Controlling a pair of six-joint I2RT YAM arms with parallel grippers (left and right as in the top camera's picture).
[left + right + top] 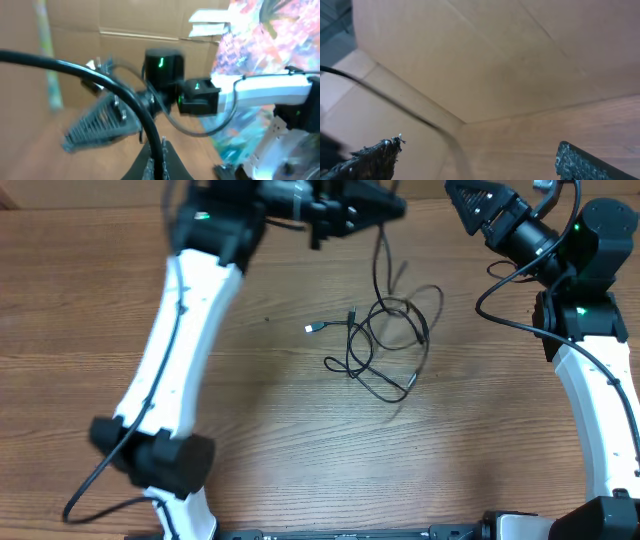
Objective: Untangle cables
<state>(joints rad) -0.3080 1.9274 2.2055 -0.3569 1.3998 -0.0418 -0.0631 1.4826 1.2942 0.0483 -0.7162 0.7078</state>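
The cables [385,340] lie in a loose black tangle mid-table, with a silver-tipped plug [312,328] sticking out to the left. One strand [380,265] rises from the tangle to my left gripper [380,215], held high at the far edge. In the left wrist view that gripper [156,162] is shut on the black cable [100,75], which runs up and to the left. My right gripper [472,202] hovers at the far right, apart from the tangle. Its fingers [372,160] stand wide open with nothing between them, and a blurred strand [395,102] crosses behind.
The left arm [175,350] reaches across the left half of the table. The right arm [590,390] stands along the right edge, its own thicker cable [500,305] looping beside it. Cardboard [125,25] and colourful fabric [260,45] stand behind the table.
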